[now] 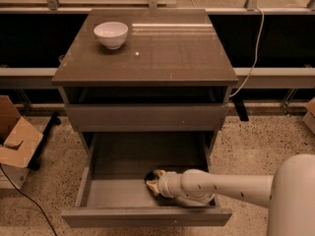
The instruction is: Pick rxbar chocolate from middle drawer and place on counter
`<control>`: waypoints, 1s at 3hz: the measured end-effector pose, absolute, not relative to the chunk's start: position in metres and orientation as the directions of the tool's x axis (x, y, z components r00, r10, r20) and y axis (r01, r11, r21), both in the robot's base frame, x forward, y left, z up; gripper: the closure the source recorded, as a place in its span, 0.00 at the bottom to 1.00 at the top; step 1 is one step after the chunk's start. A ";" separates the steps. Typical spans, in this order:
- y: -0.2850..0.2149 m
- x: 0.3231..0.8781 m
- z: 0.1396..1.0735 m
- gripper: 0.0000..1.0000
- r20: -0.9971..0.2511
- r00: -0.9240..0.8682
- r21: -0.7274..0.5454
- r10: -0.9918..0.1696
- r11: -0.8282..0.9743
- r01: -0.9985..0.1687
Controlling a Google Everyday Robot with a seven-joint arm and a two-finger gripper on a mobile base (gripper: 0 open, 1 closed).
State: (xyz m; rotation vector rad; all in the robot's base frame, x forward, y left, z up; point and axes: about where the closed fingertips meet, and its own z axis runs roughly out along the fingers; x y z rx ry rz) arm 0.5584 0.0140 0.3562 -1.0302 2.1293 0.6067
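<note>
The middle drawer (pixel 113 191) is pulled open below the cabinet, its smooth grey inside showing. My arm reaches in from the right, and the gripper (pixel 151 182) is low inside the drawer near its front, pointing left. A small dark thing sits at the gripper's tip; I cannot tell whether it is the rxbar chocolate. The counter (pixel 162 53) is the glossy grey-brown top of the cabinet.
A white bowl (pixel 110 34) stands at the counter's back left. A closed drawer front (pixel 145 116) sits above the open drawer. An open cardboard box (pixel 15 141) is on the floor at left. A cable (pixel 253 48) hangs at right.
</note>
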 end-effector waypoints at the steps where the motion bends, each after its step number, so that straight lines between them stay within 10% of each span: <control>1: 0.014 0.558 0.356 0.58 -0.746 -0.451 0.111 -0.489 0.577 -0.809; 3: 0.014 0.558 0.356 0.04 -0.747 -0.451 0.111 -0.489 0.577 -0.809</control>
